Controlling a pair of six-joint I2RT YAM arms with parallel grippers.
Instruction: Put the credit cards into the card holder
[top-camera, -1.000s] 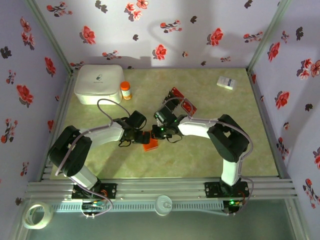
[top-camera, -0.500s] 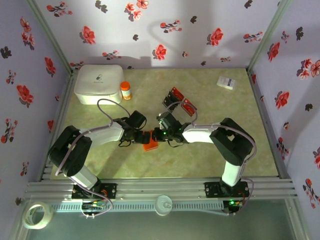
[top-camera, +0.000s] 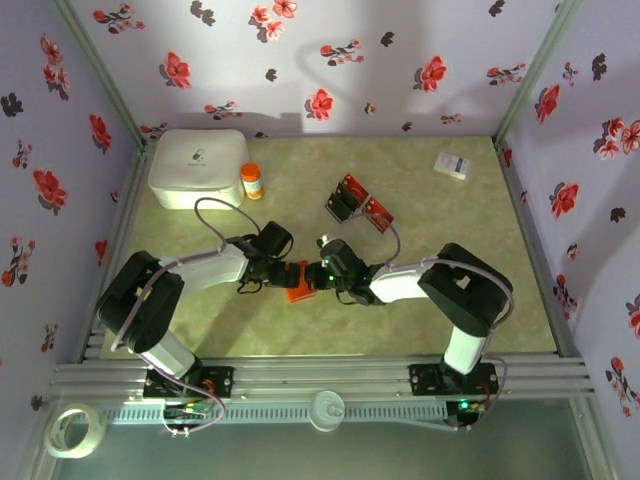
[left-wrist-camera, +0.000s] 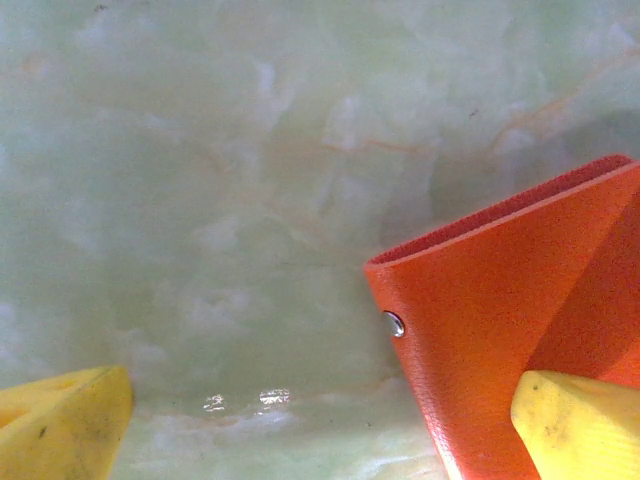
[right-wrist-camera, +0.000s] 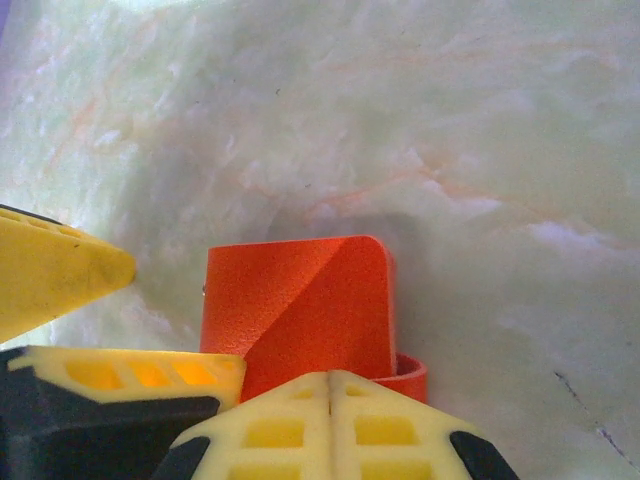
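**Two Arms Meet at the Card Holder**

The card holder (top-camera: 298, 283) lies on the marbled green table (top-camera: 430, 300), a small orange-red wallet caught between two robot arms. The left gripper (top-camera: 284, 272) comes at the card holder from its left with jaws spread wide. In the left wrist view, one yellow fingertip (left-wrist-camera: 580, 425) sits against the card holder (left-wrist-camera: 500, 330), whose silver snap stud faces the camera, and the other fingertip hangs well apart over bare table. The right gripper (top-camera: 318, 276) reaches in from the card holder's right, its jaws pressed flat together. In the right wrist view the joined tips of the right gripper (right-wrist-camera: 330, 385) sit right at the near edge of the card holder (right-wrist-camera: 300, 305), which has one flap folded up at a slant.

The credit cards (top-camera: 345, 200) – red and black – lie in a loose cluster behind the card holder and to its right, apart from both grippers. A white box (top-camera: 197, 167) and a small orange bottle (top-camera: 251, 181) stand behind the card holder to its left, and a white slip (top-camera: 454, 165) lies far off to its rear right.
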